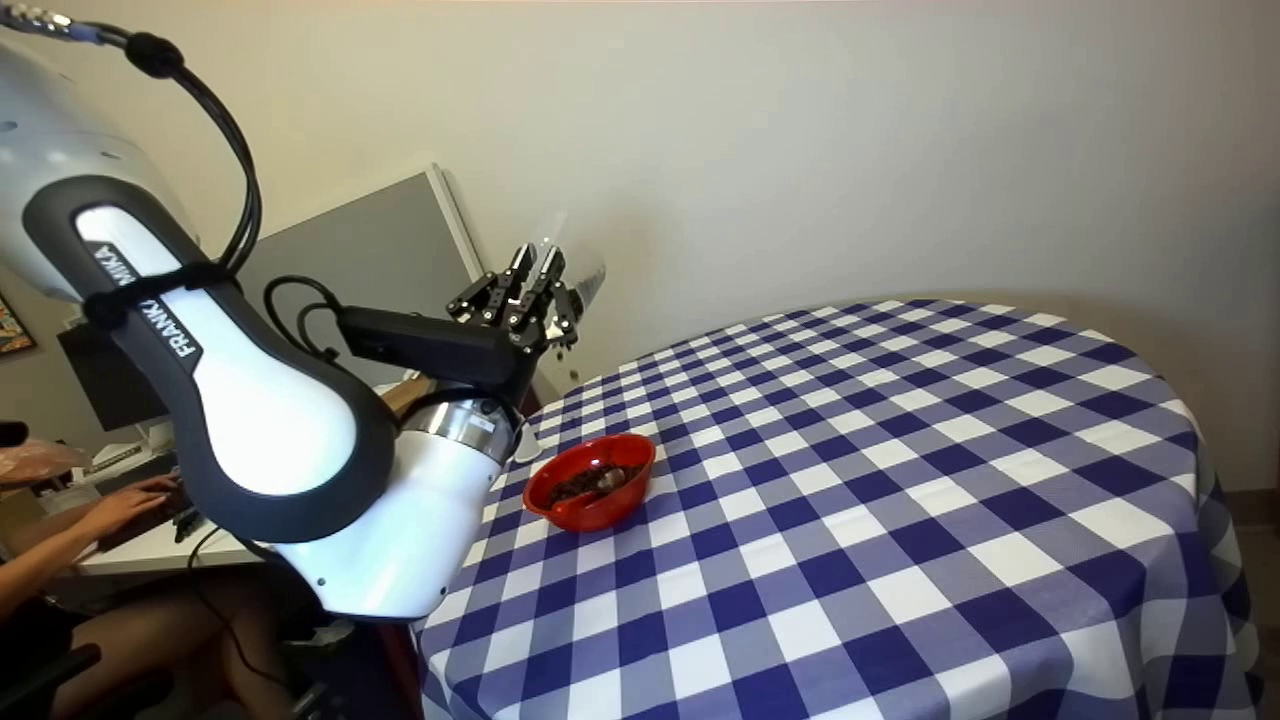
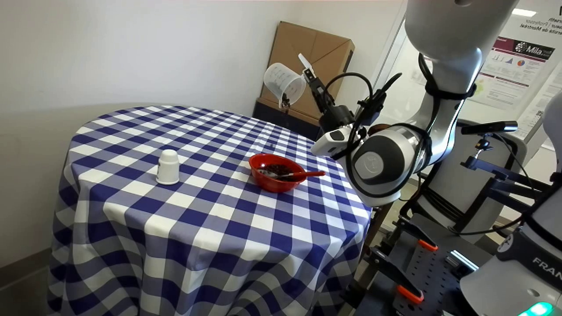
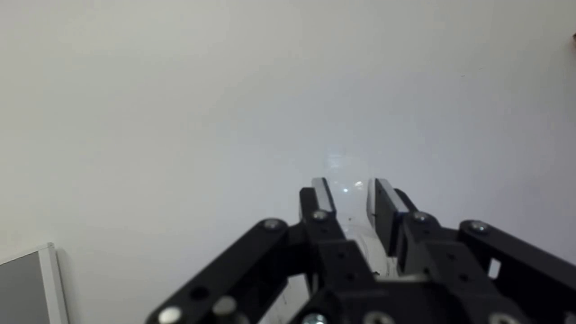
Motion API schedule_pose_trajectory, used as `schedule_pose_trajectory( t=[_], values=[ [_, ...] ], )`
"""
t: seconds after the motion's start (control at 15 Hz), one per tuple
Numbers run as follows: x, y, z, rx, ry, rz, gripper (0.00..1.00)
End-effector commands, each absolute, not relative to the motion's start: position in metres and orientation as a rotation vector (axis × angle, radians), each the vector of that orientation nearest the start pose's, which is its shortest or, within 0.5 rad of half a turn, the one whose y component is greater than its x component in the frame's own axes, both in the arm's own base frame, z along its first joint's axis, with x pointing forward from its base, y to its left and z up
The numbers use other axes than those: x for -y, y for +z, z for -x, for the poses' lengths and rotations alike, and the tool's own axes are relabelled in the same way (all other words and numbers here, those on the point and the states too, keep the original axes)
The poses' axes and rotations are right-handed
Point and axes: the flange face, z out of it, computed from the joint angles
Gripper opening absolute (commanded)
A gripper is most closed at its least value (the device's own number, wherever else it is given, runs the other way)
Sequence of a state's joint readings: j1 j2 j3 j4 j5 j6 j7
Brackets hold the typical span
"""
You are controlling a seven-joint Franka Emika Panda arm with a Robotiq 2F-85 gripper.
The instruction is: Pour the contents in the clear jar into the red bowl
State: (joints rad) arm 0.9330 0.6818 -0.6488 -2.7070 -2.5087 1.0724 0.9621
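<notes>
The clear jar (image 2: 281, 81) is held tilted in the air, its mouth facing down. Dark bits gather at its lip and fall in both exterior views. It is mostly hidden behind my gripper (image 1: 537, 260) in an exterior view, where its edge (image 1: 593, 284) shows. My gripper (image 2: 309, 75) is shut on a clear part of the jar, which shows between the fingers (image 3: 350, 184) in the wrist view. The red bowl (image 2: 274, 185) sits upright on the table below the jar, and also shows here (image 1: 600, 512). It holds dark bits and a red-handled spoon (image 2: 309, 174).
A white bottle-like object (image 2: 168, 167) stands on the checkered tablecloth (image 2: 197, 215). A wall is behind the table. A large cardboard box (image 2: 303, 61) leans beyond the table's edge. A person's arm (image 1: 70, 530) shows at a desk beside the robot.
</notes>
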Motion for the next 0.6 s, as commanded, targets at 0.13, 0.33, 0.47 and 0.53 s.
schedule_pose_trajectory(
  t=[0.13,0.33,0.47,0.53],
  values=[
    [0.0039,0.1697,-0.4077,-0.931,0.441,-0.216,0.12],
    [0.006,0.1704,-0.4076,-0.924,0.442,-0.211,0.12],
    [0.0067,0.1705,-0.4075,-0.922,0.441,-0.206,0.12],
    [0.007,0.1706,-0.4074,-0.921,0.442,-0.206,0.12]
  ],
)
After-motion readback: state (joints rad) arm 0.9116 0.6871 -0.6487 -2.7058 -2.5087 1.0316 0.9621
